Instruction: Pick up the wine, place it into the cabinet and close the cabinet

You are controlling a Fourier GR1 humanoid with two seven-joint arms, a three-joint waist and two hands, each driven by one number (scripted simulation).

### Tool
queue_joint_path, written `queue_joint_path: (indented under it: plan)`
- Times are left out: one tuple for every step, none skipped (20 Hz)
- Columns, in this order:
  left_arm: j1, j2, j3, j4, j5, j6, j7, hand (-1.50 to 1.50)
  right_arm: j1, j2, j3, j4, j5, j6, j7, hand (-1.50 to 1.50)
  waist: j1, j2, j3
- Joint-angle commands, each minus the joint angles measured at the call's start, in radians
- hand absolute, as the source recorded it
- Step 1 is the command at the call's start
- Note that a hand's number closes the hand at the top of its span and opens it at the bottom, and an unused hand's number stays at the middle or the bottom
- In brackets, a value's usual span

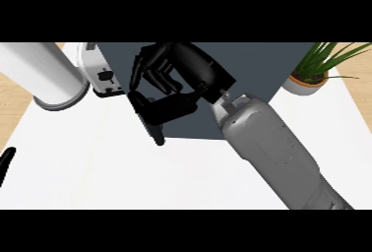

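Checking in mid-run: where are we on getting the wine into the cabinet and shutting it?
No wine bottle shows on the white counter, so it may be stowed already; the view cannot confirm it. In hand: the right hand is raised against the dark grey cabinet, fingers curled, nothing seen in them. Whether the door is shut cannot be told. The left hand barely shows at the left edge.

Pretty even, bright lighting here, no obvious single source. The white surface (109, 167) looks nearly blown out, with barely any shadow on it. The right hand (170, 74) is so black its fingers blend together, while the grey forearm (269, 142) picks up soft highlights. The edges look straight, no bending.
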Motion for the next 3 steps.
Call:
queue_joint_path:
  plan:
    - [-0.081, -0.012, -0.032, 0.048, -0.031, 0.028, 0.015, -1.50, -0.064, -0.067, -0.129, 0.154, 0.045, -0.072, -0.015, 1.50, -0.022, 0.047, 0.015]
    - [-0.076, -0.039, -0.062, 0.041, -0.051, 0.042, 0.000, -1.50, -0.074, -0.107, -0.157, 0.148, 0.020, -0.034, -0.009, 1.50, -0.021, 0.045, 0.015]
    - [-0.118, -0.035, -0.041, 0.098, -0.033, 0.030, 0.004, -1.50, -0.037, -0.109, -0.136, 0.145, 0.020, -0.021, -0.031, 1.50, -0.038, 0.050, 0.014]
